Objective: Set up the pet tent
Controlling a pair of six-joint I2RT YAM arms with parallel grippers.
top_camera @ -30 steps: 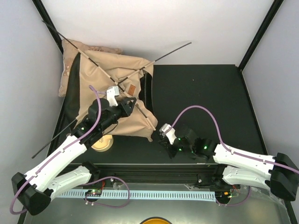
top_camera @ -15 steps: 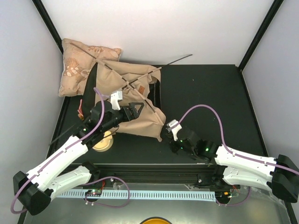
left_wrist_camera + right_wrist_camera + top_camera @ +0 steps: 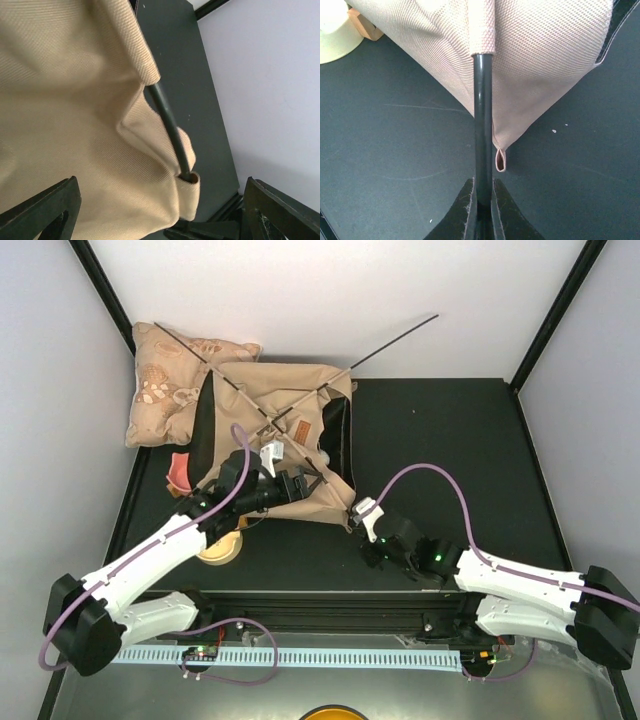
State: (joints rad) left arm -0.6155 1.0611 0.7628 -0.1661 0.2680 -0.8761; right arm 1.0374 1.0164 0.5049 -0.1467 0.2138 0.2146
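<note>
The pet tent [image 3: 270, 435] lies half raised at the table's back left: tan canvas with black lining, a small brown label [image 3: 298, 430] and thin black poles [image 3: 395, 340] crossing over it. My left gripper [image 3: 305, 483] stands open at the tent's near side, with fabric [image 3: 65, 125] between its wide-spread fingers [image 3: 42, 212]. In the left wrist view a pole [image 3: 167, 122] runs through a fabric loop near the corner. My right gripper [image 3: 360, 517] is shut on the near end of a pole [image 3: 482, 110] where it leaves its fabric sleeve. A small empty loop [image 3: 500, 161] hangs beside that pole.
A puffy beige patterned cushion [image 3: 165, 380] leans at the back left corner. A round cream object [image 3: 218, 545] sits under my left arm near the front edge, and something pink [image 3: 180, 470] shows by the tent's left side. Black frame posts [image 3: 550, 320] border the table.
My left gripper opened, let go and reached right along the tent's near side. The tent shifted right and settled squarer, and its far pole tip swung right. My right gripper kept its hold.
</note>
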